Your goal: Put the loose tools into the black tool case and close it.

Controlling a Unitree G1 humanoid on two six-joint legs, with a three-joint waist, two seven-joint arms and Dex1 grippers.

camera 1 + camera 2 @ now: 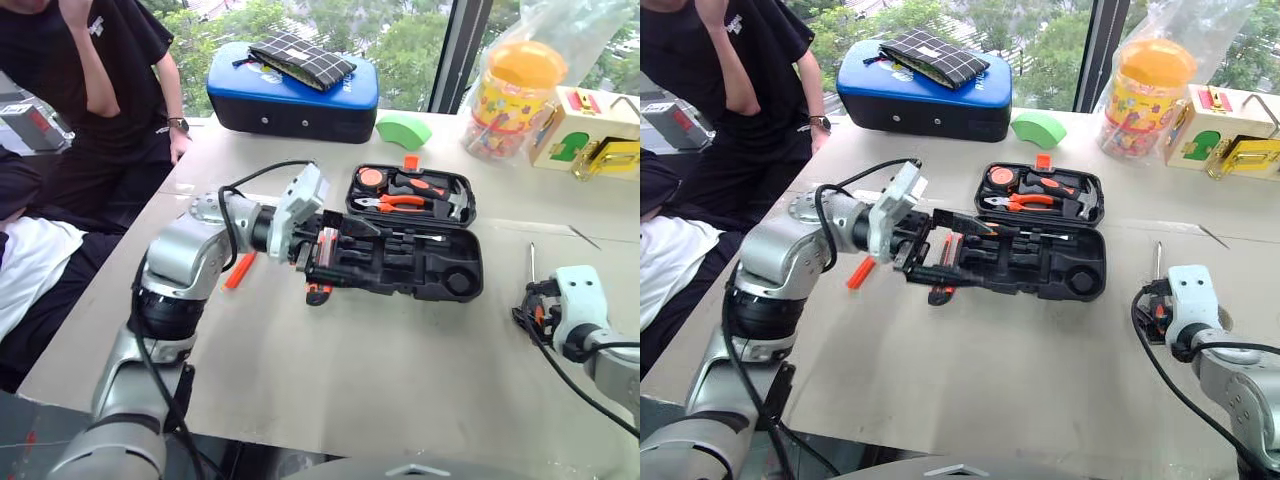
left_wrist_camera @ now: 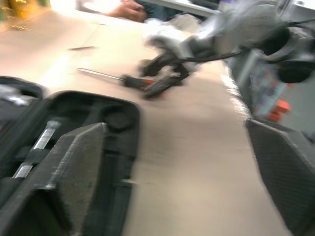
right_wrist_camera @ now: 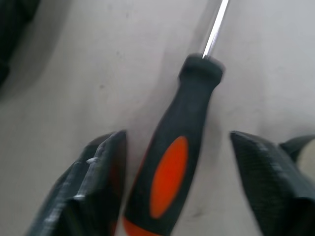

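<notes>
The black tool case point(image 1: 455, 275) lies open in the middle of the table, with pliers, a hammer and a tape measure in its far half and a metal shaft point(image 2: 38, 143) in a slot of the near half. My left gripper point(image 1: 335, 250) hangs open at the case's left end, holding nothing. A slim orange screwdriver point(image 1: 240, 270) lies on the table below my left arm. An orange-and-black tool point(image 1: 318, 293) pokes out at the case's near left corner. At the right, my right gripper point(image 3: 177, 142) stands open around the black-and-orange handle of a long screwdriver point(image 3: 172, 162), which lies flat on the table.
A blue-topped case point(image 1: 290, 100) with a dark pouch on it stands at the back. A green block point(image 1: 403, 130), a yellow-lidded jar point(image 1: 515, 95) and a wooden toy box point(image 1: 590, 130) are at the back right. A person point(image 1: 90, 70) stands at the table's far left corner.
</notes>
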